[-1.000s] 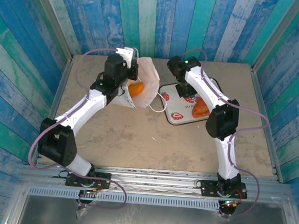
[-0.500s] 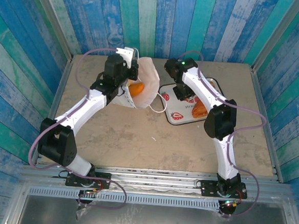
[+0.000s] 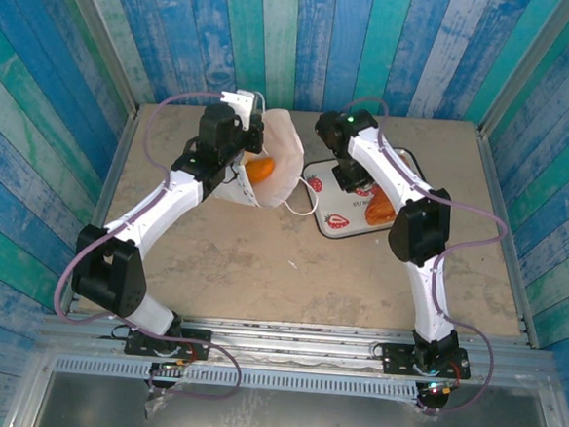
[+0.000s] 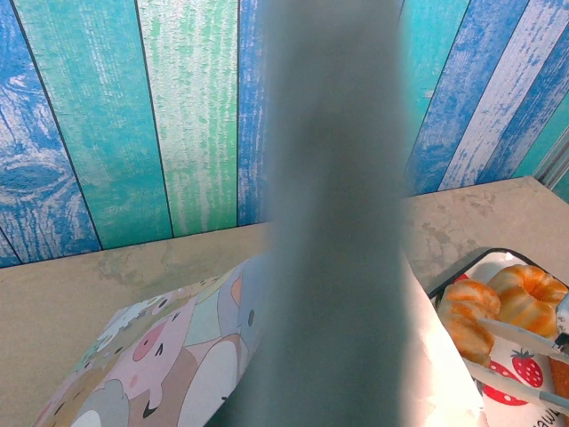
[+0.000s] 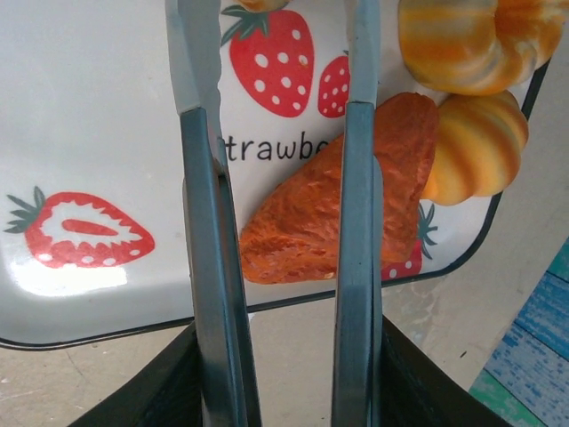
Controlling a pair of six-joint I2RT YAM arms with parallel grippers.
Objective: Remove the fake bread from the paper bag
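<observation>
Pinching the paper bag (image 3: 280, 164) is left gripper (image 3: 249, 138); right gripper (image 5: 277, 53) gapes empty over "strawb"-lettered tray (image 5: 98, 107).

paper bag (image 3: 281, 155): white outside; one face has a pastel cartoon-animal print in pink, mint and grey.
fake bread (image 5: 476, 44): glossy golden-orange rolls with paler stripes; one rust-orange piece; a bright orange one in the bag.
tray (image 5: 98, 116): white, red strawberries with green leaves, thin black rim.
walls (image 3: 297, 38): weathered planks, blue, teal, whitish.
table (image 3: 280, 272): mottled beige.
arms (image 3: 158, 210): white, black joints.
</observation>
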